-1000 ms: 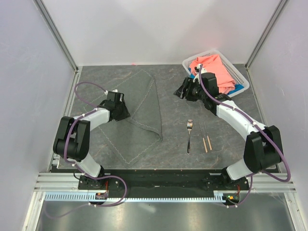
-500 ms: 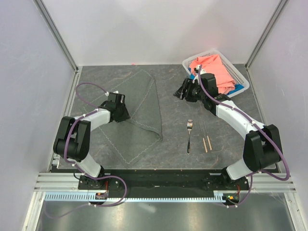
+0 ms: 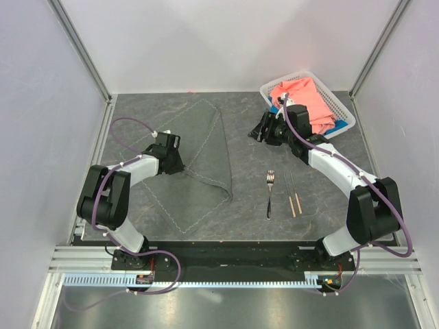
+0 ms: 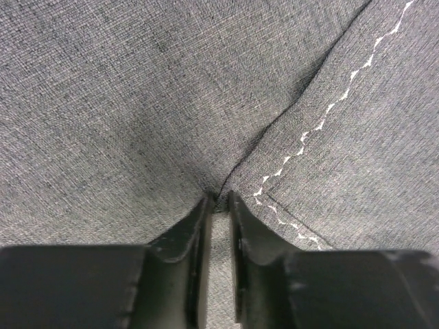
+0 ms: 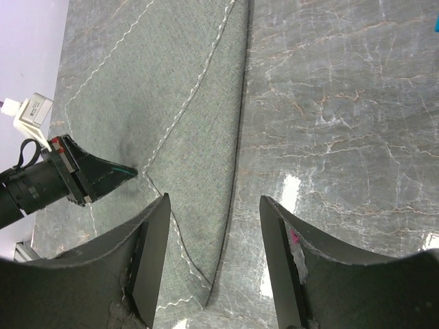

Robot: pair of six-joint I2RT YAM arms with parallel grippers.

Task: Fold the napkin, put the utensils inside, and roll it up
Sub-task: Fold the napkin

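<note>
The dark grey napkin (image 3: pixel 202 154) lies partly folded (white stitching visible) at centre left; left fingers (image 4: pixel 185 236) pinch its edge, right fingers (image 5: pixel 147 253) are spread.

The napkin (image 4: pixel 137 103) is matt woven cloth, the tabletop (image 5: pixel 343 103) smooth, glossy and marbled.

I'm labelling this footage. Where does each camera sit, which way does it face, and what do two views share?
Top external: above, behind the arm bases, facing down on the grey table; left arm and right arm show.
Left wrist: on the left arm, close above the thin dark grey cloth napkin; left gripper, fingers nearly together.
Right wrist: on the right arm, facing across the table; open right gripper at bottom.
Shared: top and right wrist show the left gripper at the napkin.
</note>
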